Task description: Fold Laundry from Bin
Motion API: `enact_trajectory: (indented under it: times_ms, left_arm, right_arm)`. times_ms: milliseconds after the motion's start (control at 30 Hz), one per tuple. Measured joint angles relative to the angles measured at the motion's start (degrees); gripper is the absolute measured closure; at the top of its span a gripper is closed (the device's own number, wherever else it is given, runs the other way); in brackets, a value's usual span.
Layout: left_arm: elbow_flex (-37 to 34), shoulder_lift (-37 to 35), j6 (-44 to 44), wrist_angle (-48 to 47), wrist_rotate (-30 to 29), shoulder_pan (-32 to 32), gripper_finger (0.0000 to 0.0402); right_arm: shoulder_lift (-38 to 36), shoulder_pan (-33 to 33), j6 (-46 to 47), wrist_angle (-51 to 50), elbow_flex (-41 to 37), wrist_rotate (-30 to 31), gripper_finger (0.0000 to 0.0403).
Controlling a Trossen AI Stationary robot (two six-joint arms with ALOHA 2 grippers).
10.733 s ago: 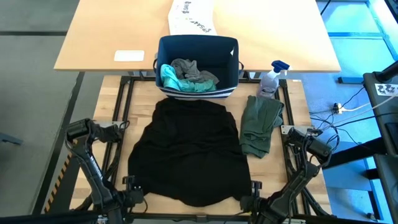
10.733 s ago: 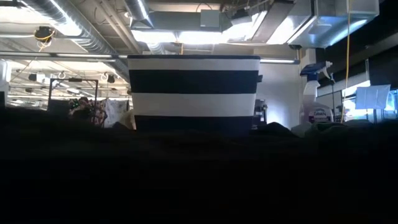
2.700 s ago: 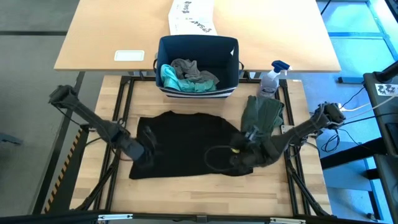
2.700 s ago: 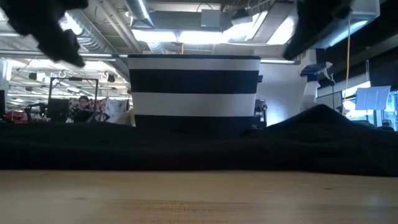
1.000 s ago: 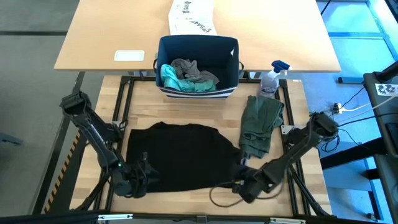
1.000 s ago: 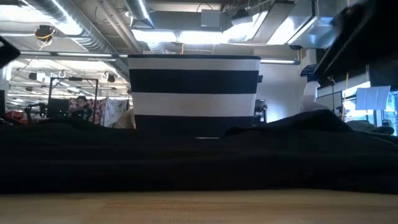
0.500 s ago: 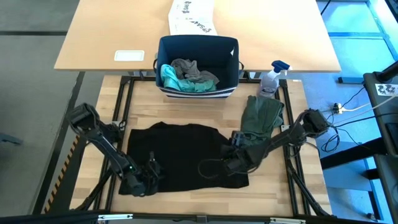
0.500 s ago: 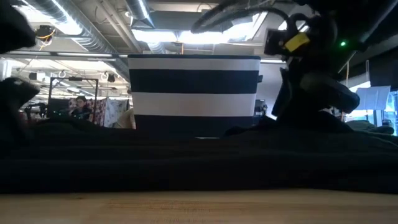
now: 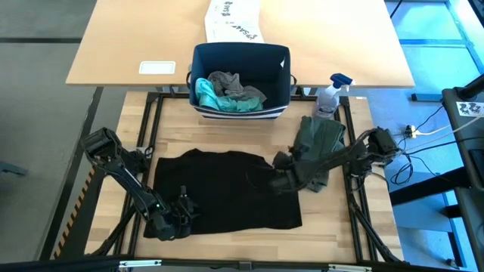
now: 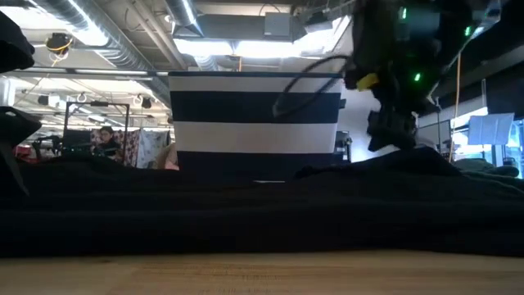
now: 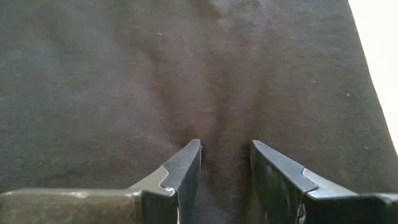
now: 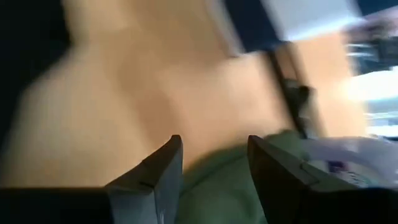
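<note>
Left hand [image 11: 224,158] spread over black T-shirt [image 9: 223,189]; right hand [image 12: 211,158] spread (empty) beside olive-green piece [image 9: 321,140]

Both arms are dark, almost black, made of slim links with thicker round joints. The left gripper [image 11: 224,163] has two flat dark fingers [image 11: 183,171] with paler, angled inner faces. The right gripper [image 12: 211,155] has the same wedge-shaped fingers [image 12: 277,168]. In the low view, the right arm carries small green lights, a yellow tag and a looping black cable.
</note>
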Motion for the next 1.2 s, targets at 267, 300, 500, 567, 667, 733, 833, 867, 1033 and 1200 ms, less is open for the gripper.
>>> enact_trajectory:
  times_ms: [267,300,500,567,667,733,833,867,1033,1200]
  left_arm:
    - [0.0,0.0,-0.01,0.13,-0.89,0.02,0.0266]
    - [0.0,0.0,0.04,0.13,-0.97,0.04,0.0266]
    - [0.0,-0.02,0.02,0.15,-1.73,0.17,0.0266]
    - [0.0,-0.02,0.03,0.17,-2.04,0.16,0.0266]
    - [0.0,-0.02,0.02,0.22,-2.21,0.17,0.0266]
    - [0.0,-0.04,0.0,0.37,-2.21,0.17,0.0266]
    - [0.0,-0.04,-0.33,0.42,-2.22,0.17,0.0266]
    - [0.0,-0.04,-0.34,0.46,-2.23,0.17,0.0266]
    - [0.0,-0.04,-0.37,0.57,-2.36,0.17,0.0266]
    - [0.0,-0.04,-0.41,1.06,-1.99,0.15,0.0266]
  right_arm:
    - [-0.96,12.19,-7.45,3.84,6.38,-7.66,0.0224]
    - [-0.96,13.47,-7.49,4.35,6.08,-8.57,0.0224]
    - [-0.68,16.94,-7.4,9.86,-0.21,-9.41,0.0224]
    - [-0.68,16.82,-7.37,11.77,-2.36,-8.09,0.0224]
    - [-0.68,15.79,-4.47,11.76,-4.06,-1.26,0.0224]
    - [-0.68,13.79,-0.7,11.21,-4.15,3.7,0.0224]
    - [-0.68,9.17,9.19,5.01,-4.33,7.02,0.0224]
    - [-0.68,7.16,13.58,2.46,-4.35,6.52,0.0224]
    - [-1.01,0.83,20.21,-3.1,-4.06,0.04,0.0224]
    - [-2.12,4.85,17.2,-4.92,2.31,-6.4,0.0224]
